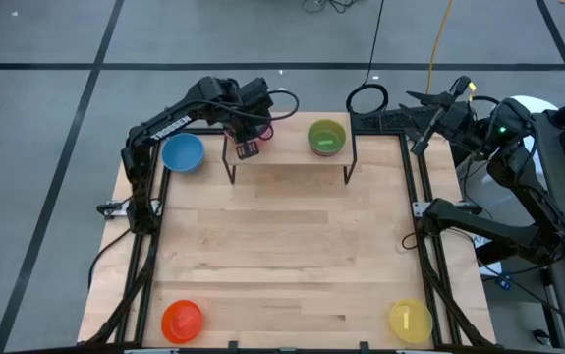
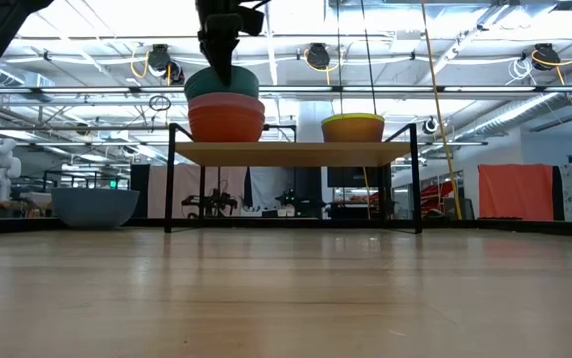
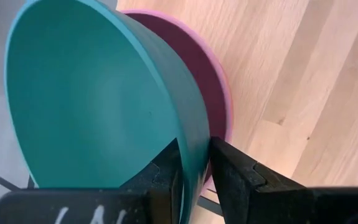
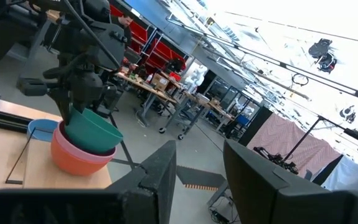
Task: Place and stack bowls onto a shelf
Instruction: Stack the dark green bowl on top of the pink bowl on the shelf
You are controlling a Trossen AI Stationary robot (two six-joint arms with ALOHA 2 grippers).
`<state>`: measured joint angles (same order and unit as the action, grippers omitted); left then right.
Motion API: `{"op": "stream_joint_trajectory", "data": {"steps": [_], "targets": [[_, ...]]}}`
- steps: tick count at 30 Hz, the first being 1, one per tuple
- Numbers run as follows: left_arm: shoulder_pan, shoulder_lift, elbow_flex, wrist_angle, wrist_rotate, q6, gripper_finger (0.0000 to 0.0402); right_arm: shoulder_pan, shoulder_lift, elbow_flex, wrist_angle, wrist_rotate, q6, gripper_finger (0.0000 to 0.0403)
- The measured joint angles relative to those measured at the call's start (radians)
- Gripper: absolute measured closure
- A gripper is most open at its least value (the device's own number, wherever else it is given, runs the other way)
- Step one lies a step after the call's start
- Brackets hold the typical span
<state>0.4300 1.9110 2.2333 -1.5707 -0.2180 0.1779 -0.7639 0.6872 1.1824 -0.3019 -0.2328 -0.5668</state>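
The shelf point(image 1: 292, 172) stands at the table's far edge, and it also shows in the low view point(image 2: 295, 152). On its left end is a stack: a teal bowl point(image 2: 223, 83) sits in a pink bowl point(image 2: 226, 100), which sits in an orange bowl point(image 2: 226, 123). A green bowl point(image 1: 326, 138) stands on the shelf's right end. My left gripper point(image 3: 194, 155) is above the stack, shut on the teal bowl point(image 3: 91, 93). My right gripper point(image 4: 200, 174) is open and empty, off the table's far right corner point(image 1: 422, 136). My left gripper holds the teal bowl by its rim point(image 3: 191, 165), one finger inside the bowl and one outside its wall. The fingers come from above, pointing down. The bowl is upright and nested in the pink bowl point(image 3: 213, 81) on the shelf.
A blue bowl point(image 1: 182, 152) stands on the table just left of the shelf. An orange bowl point(image 1: 182, 320) stands at the near left corner and a yellow bowl point(image 1: 410, 320) at the near right corner. The middle of the tabletop point(image 1: 282, 246) is bare wood.
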Motion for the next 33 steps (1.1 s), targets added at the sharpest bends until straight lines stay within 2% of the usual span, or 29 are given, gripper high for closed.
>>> {"op": "stream_joint_trajectory", "data": {"steps": [8, 15, 24, 27, 29, 31, 33], "targets": [[-0.021, -0.007, 0.000, 0.000, 0.004, -0.047, 0.0320, 0.000, 0.000, 0.000, 0.005, 0.000, -0.003, 0.0277], [-0.034, 0.003, 0.000, 0.000, -0.001, 0.019, 0.0321, 0.000, 0.000, 0.000, 0.023, 0.000, -0.003, 0.0277], [-0.033, 0.003, 0.000, 0.005, 0.005, 0.013, 0.0321, 0.000, 0.000, 0.000, 0.043, 0.000, -0.003, 0.0277], [-0.033, 0.003, 0.000, 0.000, 0.069, 0.031, 0.0321, 0.000, 0.000, 0.000, 0.041, 0.000, -0.003, 0.0277], [-0.034, 0.003, 0.000, 0.003, 0.051, 0.014, 0.0321, 0.000, 0.000, 0.000, 0.040, 0.000, -0.003, 0.0277], [-0.033, 0.003, 0.000, 0.000, 0.088, 0.035, 0.0321, 0.000, 0.000, 0.000, 0.040, 0.000, -0.003, 0.0277], [-0.033, 0.003, 0.000, 0.006, 0.055, 0.030, 0.0321, 0.000, 0.000, 0.000, 0.040, 0.000, -0.002, 0.0277]]}}
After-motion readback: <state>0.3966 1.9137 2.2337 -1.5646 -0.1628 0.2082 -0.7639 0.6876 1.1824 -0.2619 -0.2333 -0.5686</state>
